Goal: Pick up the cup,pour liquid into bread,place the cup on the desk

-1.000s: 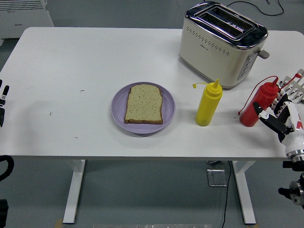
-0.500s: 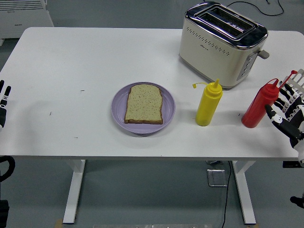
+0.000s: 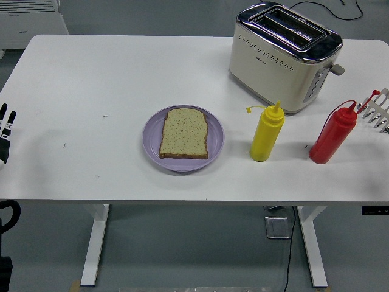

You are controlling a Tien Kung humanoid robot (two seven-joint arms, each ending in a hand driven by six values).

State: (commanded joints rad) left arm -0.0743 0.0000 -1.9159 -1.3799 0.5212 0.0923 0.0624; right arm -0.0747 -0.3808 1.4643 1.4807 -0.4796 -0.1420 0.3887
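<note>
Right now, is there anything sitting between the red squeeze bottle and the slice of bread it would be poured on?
Yes. The yellow squeeze bottle stands upright on the white table, roughly between the red squeeze bottle and the bread slice on its purple plate.

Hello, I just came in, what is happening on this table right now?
Nothing is being handled at this moment. The robot's left hand shows only at the left edge, fingers relaxed and holding nothing; the right hand is out of view. A slice of bread lies on a round purple plate. To its right stand a yellow squeeze bottle and a red squeeze bottle, both upright and untouched, before a cream toaster.
</note>
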